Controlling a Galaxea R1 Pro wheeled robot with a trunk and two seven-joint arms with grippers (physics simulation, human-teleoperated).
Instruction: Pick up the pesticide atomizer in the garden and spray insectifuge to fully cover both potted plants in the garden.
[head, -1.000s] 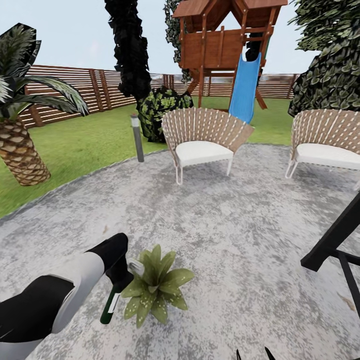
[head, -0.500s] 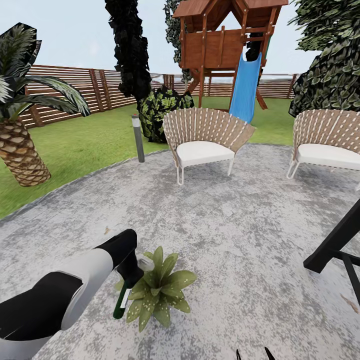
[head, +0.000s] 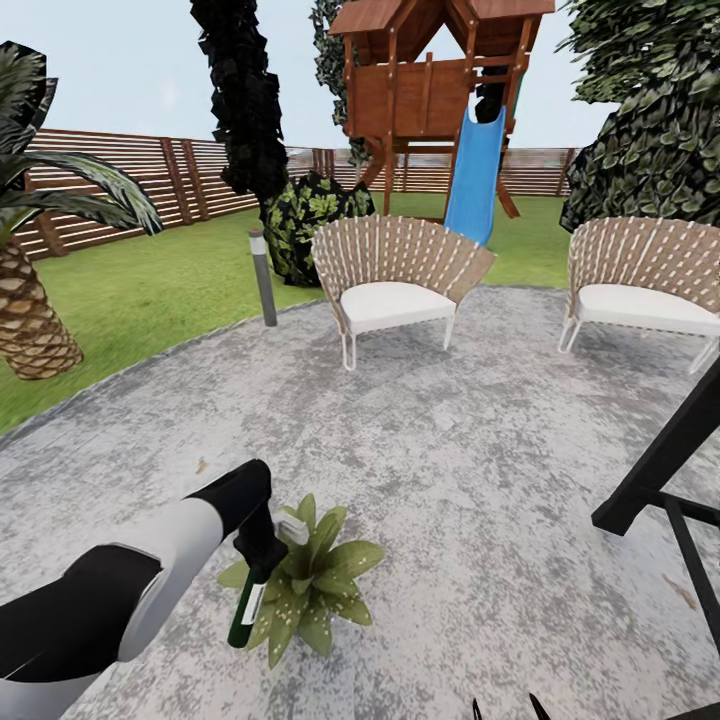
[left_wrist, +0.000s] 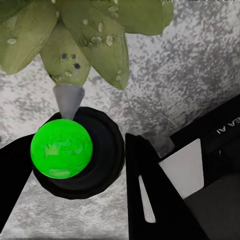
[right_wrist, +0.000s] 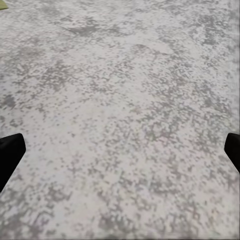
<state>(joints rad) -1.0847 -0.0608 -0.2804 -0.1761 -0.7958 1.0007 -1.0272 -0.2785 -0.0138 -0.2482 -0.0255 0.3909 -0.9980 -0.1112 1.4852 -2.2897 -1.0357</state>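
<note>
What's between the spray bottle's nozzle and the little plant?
Nothing. In the left wrist view the spray bottle's grey nozzle points straight at the plant's speckled leaves.

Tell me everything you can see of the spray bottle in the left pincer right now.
The slim dark green spray bottle with a white label hangs from the left pincer, gripped near its whitish trigger head, with its base low over the grey speckled patio. It tilts slightly, base toward the robot. Its head sits against the pointed olive-green leaves of the low rosette plant. In the left wrist view the grey cone nozzle aims at white-speckled leaves.
</note>
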